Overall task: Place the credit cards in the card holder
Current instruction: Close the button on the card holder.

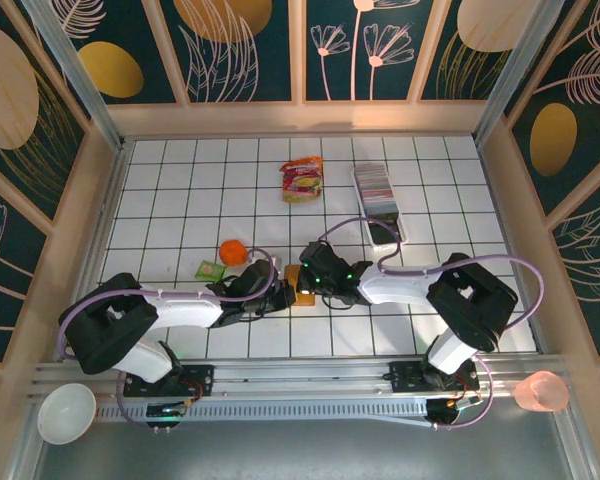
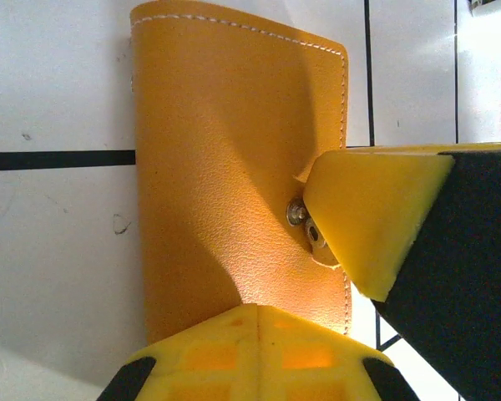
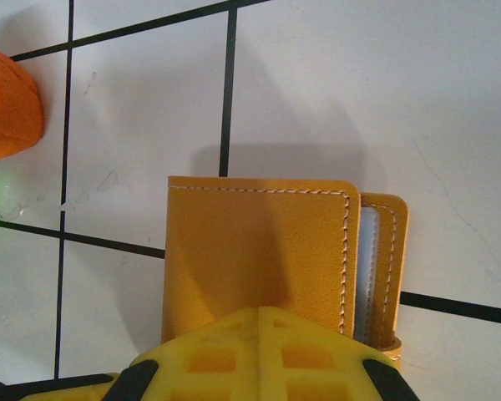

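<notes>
A yellow pad (image 2: 259, 355) sits at 6 o'clock in the left wrist view, over the near edge of the card holder (image 2: 225, 159). The holder lies folded and flat on the white tiled table (image 2: 50, 251). From 4 o'clock a yellow-tipped black finger (image 2: 367, 217) touches the clasp tab (image 2: 319, 244), just beside the metal snap (image 2: 297, 211). I cannot tell whose finger it is; both pairs of jaws are shut, but I cannot tell whether they grip anything.

From above, the left gripper (image 1: 278, 288) and the right gripper (image 1: 325, 272) crowd the holder from 9 and 3 o'clock. The credit cards (image 1: 375, 183) lie in a clear tray (image 1: 404, 236), well apart at 1 o'clock.

The likeliest failures, as I judge them:
- **Slipping off the tab.** The tab is small and the pad blunt, so a prying push may skid off.
- **The holder sliding.** It may also scoot across the smooth tile if the hold-down pressure is light.
- **The holder lifting.** Too steep a pull could flip the whole holder instead of popping the snap.
- **The fingers colliding.** With both grippers this close, a small misjudged move could knock their fingers together.
- **The ball rolling.** A wide swing could send the orange ball (image 1: 232, 252), near at 10 o'clock, rolling.
</notes>
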`<action>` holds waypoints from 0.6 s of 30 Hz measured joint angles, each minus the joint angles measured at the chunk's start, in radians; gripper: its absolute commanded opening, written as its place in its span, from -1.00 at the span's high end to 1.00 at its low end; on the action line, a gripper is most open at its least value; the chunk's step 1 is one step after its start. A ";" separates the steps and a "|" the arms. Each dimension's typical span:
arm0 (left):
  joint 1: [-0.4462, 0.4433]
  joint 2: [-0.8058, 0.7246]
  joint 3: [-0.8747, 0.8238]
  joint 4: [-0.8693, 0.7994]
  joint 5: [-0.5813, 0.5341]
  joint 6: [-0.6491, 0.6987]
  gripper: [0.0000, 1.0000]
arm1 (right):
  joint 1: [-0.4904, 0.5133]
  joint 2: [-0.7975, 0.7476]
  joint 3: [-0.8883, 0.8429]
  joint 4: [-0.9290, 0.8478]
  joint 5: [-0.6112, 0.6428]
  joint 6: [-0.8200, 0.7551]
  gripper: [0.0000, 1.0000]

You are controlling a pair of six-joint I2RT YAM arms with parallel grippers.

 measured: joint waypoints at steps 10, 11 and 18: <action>0.000 -0.002 -0.006 0.009 0.000 0.000 1.00 | 0.000 0.013 0.006 0.006 0.022 0.025 1.00; 0.000 -0.002 -0.007 0.010 0.000 0.000 1.00 | 0.000 0.017 0.009 0.009 0.022 0.027 1.00; 0.000 -0.008 -0.014 0.014 0.000 0.000 1.00 | 0.005 0.037 0.019 0.028 0.023 0.040 1.00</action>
